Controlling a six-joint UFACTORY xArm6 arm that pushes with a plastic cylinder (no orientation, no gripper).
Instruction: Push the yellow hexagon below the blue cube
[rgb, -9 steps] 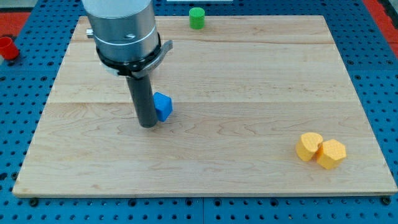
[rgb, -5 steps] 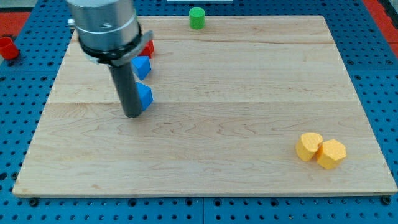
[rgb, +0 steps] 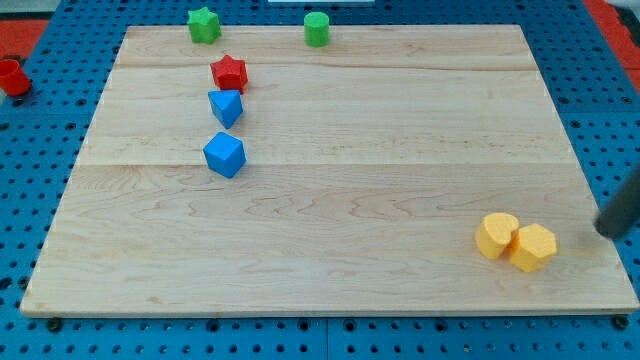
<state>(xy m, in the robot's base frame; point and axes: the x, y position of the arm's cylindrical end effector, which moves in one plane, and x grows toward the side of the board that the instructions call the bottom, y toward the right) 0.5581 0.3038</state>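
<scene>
The wooden desk (rgb: 400, 120) is seen flat. The rod tool, carrying nothing, is blurred at the view's right edge, its tip (rgb: 606, 233) just right of the yellow hexagon (rgb: 532, 247), which touches a yellow heart (rgb: 496, 236). The blue cube (rgb: 224, 155) is located well apart, upper left.

surface: wooden board (rgb: 400, 120) | surround: blue pegboard (rgb: 40, 130)

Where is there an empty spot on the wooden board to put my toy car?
The big middle is bare, between the blue cube and the yellow hexagon. The view's bottom left is free too. It is crowded at top left: red star, blue block, green star. My tip sits right of the yellow pair.
</scene>
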